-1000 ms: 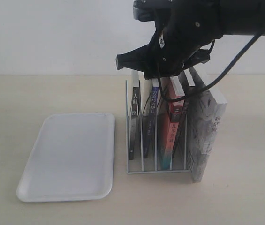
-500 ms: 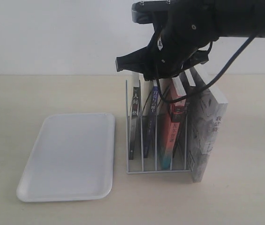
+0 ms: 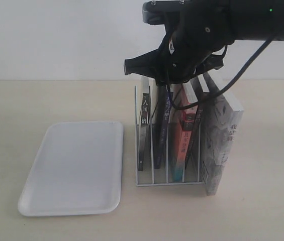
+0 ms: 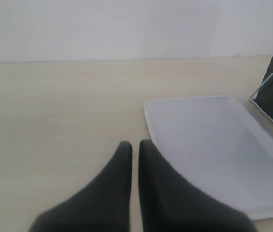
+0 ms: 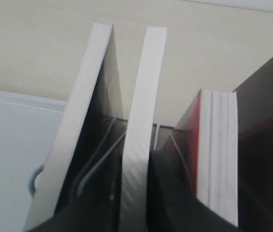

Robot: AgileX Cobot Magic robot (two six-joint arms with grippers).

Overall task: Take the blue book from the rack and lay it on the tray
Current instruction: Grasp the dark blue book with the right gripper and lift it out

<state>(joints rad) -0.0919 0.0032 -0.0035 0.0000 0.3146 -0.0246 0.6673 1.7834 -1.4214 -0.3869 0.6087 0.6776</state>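
**Black fingers (image 5: 172,208) clamp the blue book (image 3: 163,128)**

The book stands in the white rack (image 3: 169,183), second slot from the left, right of the tray (image 3: 71,165). The right gripper (image 3: 166,91) pinches its top edge from above, a finger on either cover. The left gripper (image 4: 135,152) is closed, empty.
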